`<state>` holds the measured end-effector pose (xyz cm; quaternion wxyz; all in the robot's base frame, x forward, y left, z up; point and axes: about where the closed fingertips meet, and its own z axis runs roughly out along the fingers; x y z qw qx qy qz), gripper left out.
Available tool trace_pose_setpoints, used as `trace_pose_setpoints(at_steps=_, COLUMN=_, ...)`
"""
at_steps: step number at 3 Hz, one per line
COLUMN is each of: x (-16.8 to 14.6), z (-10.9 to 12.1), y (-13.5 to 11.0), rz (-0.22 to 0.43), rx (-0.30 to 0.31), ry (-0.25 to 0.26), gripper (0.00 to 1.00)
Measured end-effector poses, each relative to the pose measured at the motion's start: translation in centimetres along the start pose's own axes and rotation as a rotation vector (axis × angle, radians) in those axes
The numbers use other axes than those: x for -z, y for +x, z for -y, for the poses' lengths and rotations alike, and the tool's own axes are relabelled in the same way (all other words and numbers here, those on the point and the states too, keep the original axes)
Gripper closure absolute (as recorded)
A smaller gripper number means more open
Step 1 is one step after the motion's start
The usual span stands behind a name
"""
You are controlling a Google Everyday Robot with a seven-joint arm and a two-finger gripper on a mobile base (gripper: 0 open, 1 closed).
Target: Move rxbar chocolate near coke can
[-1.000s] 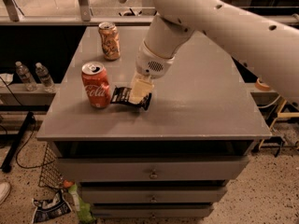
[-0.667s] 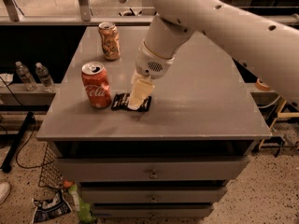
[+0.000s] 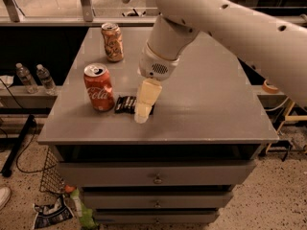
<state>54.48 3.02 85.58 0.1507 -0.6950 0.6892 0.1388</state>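
The rxbar chocolate (image 3: 124,104), a small flat black wrapped bar with pale print, lies on the grey table top (image 3: 206,104), just right of the coke can (image 3: 98,86). The coke can is red with white script and a silver top, and it stands upright near the table's front left. My gripper (image 3: 141,115) hangs from the big white arm and points down at the bar's right end, covering that end. It does not touch the bar.
An orange-tan patterned can (image 3: 112,42) stands upright at the back left of the table. The table has drawers (image 3: 157,176) below its front edge. Water bottles (image 3: 36,78) stand on a low shelf to the left. Litter (image 3: 53,213) lies on the floor.
My gripper has shifted a little toward the table's front edge, over the bar's right end. The bar has come down flat on the table, and both cans stay where they were.
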Motion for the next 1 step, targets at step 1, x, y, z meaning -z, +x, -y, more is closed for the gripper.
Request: trace_pose_setpoints(at_steps=1, x=2.81, z=-0.38, y=3.12, rz=-0.054, rx=0.002, ry=0.066, gripper=0.00)
